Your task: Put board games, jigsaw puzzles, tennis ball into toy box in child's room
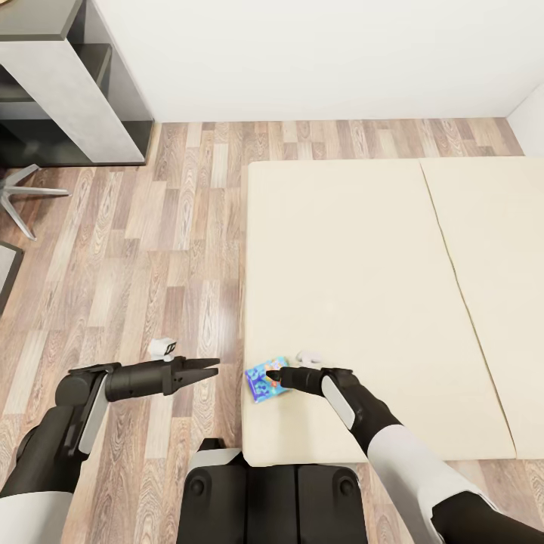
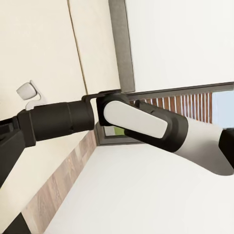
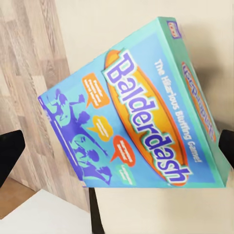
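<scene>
Small blue board game (image 1: pixel 266 378) at the near left corner of the bed (image 1: pixel 363 302), lying on the beige mattress close to the left edge, near corner tipping toward the edge. Lettered "Balderdash" in the right wrist view (image 3: pixel 141 117), blue cover with teal sides, orange oval behind the title. Long axis running roughly along the bed's near-left diagonal in the head view, slightly skewed to the mattress edge; in the right wrist view box tilted, not square to the fingers. Lying flat or lifted: cannot tell.

Right gripper (image 1: pixel 278 375) reaching in from the right, tips at the right side of the box, touching or just beside it. Dark fingers (image 3: pixel 10 153) showing at both sides of the box in the right wrist view, spread wide around it, one tip past each short end. Contact with the box: cannot tell.

Left gripper (image 1: pixel 205 369) over the wood-plank floor (image 1: pixel 136 249), just left of the bed edge, pointing toward the box, apart from it. Fingers apart, a gap between the tips, holding nothing.

Grey desk end (image 1: pixel 68 91) and a chair base (image 1: pixel 26 198) at far left. White wall (image 1: pixel 317 53) behind the bed.
</scene>
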